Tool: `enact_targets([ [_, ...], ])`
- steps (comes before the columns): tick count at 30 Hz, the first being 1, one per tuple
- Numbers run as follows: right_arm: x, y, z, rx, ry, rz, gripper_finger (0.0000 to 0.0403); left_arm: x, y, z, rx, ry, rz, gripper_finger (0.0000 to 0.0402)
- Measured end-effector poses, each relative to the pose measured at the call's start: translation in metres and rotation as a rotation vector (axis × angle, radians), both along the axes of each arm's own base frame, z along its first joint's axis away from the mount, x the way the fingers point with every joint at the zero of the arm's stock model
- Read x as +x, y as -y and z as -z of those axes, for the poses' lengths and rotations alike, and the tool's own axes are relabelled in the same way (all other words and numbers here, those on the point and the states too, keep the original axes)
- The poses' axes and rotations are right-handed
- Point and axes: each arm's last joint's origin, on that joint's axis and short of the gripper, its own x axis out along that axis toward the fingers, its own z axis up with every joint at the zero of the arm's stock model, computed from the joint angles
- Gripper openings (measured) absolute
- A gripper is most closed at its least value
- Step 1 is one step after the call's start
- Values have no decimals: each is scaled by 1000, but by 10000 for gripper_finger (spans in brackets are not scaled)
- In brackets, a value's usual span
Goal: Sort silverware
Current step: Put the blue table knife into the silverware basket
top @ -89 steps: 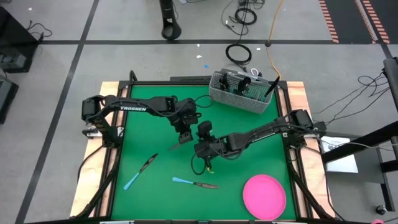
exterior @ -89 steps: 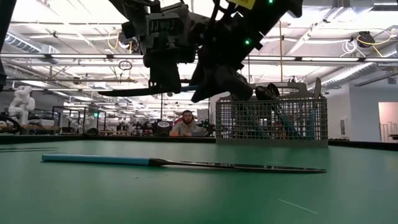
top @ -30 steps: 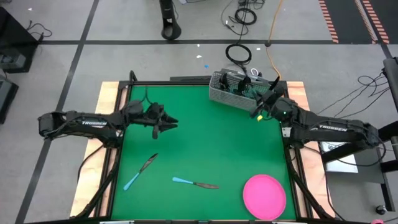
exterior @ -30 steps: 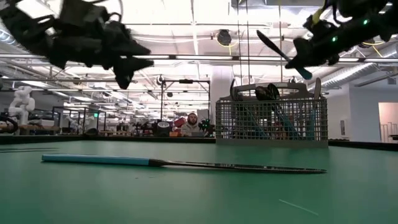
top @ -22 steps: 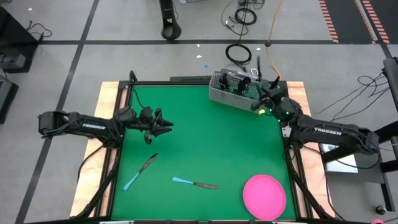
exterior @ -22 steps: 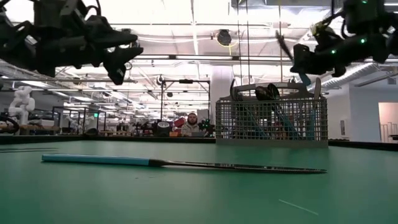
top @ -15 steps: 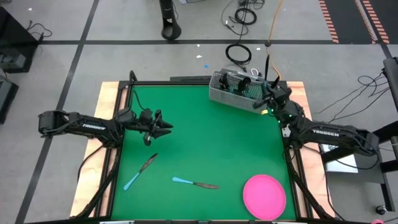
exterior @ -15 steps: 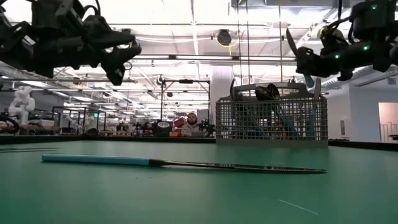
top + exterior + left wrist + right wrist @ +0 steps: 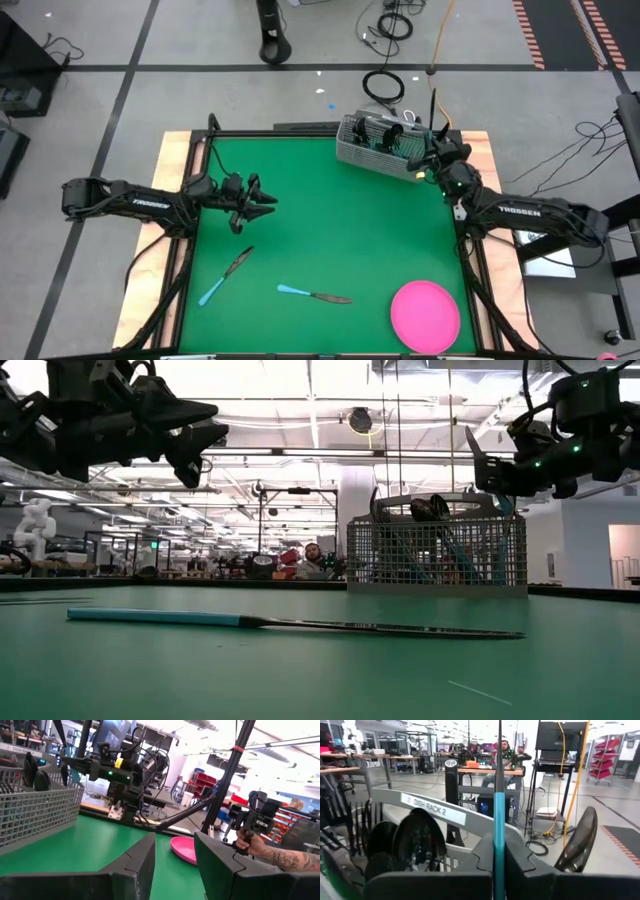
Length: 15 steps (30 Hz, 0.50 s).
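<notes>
Lying on the green desk (image 9: 340,240) are two blue-handled utensils (image 9: 314,294) and one pink plate (image 9: 425,315). The caddy (image 9: 420,815) reads "DISH RACK 2". The right pincer (image 9: 498,870) pinches one utensil (image 9: 498,820); the left pincer (image 9: 172,855) is spread, empty.

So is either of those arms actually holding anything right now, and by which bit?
Yes. The right tool is shut on a piece of silverware, pinching its light blue handle, over the wire caddy. The left tool holds nothing.

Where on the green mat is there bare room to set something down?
The mat's middle, between the left hand and the wire-mesh caddy, is bare. So is the far-left corner. The near strip is crowded: two knives, pink plate.
</notes>
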Motion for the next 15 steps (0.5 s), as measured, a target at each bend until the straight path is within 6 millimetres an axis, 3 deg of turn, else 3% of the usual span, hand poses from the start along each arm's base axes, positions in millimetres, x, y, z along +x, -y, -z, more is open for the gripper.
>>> enact_targets([
  [15, 1, 2, 4, 20, -5, 9, 3, 0, 0, 0, -1, 0, 1, 138],
])
